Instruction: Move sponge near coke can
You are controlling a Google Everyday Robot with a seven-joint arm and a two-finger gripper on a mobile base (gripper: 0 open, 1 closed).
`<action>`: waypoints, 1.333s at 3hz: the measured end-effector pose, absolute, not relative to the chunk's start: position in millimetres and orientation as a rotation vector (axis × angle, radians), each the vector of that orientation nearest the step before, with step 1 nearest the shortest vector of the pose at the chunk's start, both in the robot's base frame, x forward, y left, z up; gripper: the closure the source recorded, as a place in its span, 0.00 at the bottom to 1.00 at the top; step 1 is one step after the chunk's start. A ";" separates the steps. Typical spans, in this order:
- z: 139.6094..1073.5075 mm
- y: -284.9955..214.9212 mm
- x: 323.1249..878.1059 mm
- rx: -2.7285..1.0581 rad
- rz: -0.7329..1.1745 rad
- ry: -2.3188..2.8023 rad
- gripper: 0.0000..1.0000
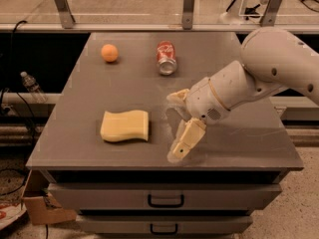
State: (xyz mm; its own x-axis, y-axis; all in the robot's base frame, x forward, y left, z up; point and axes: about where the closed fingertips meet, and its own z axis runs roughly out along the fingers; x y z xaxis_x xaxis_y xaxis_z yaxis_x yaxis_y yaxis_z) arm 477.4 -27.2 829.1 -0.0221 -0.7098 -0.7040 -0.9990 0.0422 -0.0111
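Observation:
The pale yellow sponge point(125, 126) lies flat on the grey table top point(99, 93), front left of centre. The red coke can point(166, 58) lies on its side near the back centre, far from the sponge. My gripper point(175, 127) hangs open just to the right of the sponge, a short gap away, with one finger point(186, 139) low near the table's front and the other point(177, 96) higher and further back. It holds nothing.
A round orange fruit point(109, 53) sits at the back left of the table, left of the can. My arm point(259, 73) reaches in from the right. Drawers point(166, 199) lie below the front edge. A metal rail point(188, 6) runs behind the table.

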 end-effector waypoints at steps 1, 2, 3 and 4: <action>826.5 -14.1 487.9 -1.717 0.704 1.741 0.00; 824.2 0.8 491.5 -1.713 0.734 1.695 0.00; 821.9 14.0 492.5 -1.707 0.779 1.656 0.00; 821.9 23.5 491.4 -1.706 0.811 1.626 0.18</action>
State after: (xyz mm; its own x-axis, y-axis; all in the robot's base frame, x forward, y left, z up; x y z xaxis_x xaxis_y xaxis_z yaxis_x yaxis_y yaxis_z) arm 491.4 23.5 821.9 0.0449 -0.6054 -0.7947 -0.9990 -0.0318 -0.0322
